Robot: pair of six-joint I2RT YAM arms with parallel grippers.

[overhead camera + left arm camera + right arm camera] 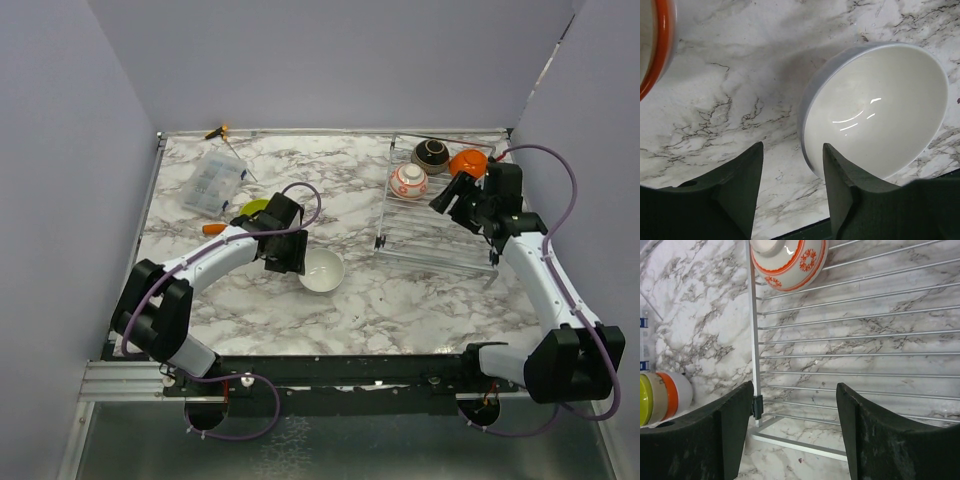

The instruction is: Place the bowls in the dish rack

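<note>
The left tool [792, 150], jaws partly apart and holding nothing, hovers at the left rim of the white bowl [880, 110] in the middle of the worktop [400, 300]; a sound grasp would probably set one finger inside the rim, one outside. The right tool [795, 387], jaws apart and empty, hangs over the dish rack [754, 340] at far right. No legible writing appears.

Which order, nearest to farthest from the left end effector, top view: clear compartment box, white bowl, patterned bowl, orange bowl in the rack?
1. white bowl, just right of the left end effector
2. clear compartment box, back left
3. patterned bowl, left side of the dish rack
4. orange bowl, back right of it
</note>
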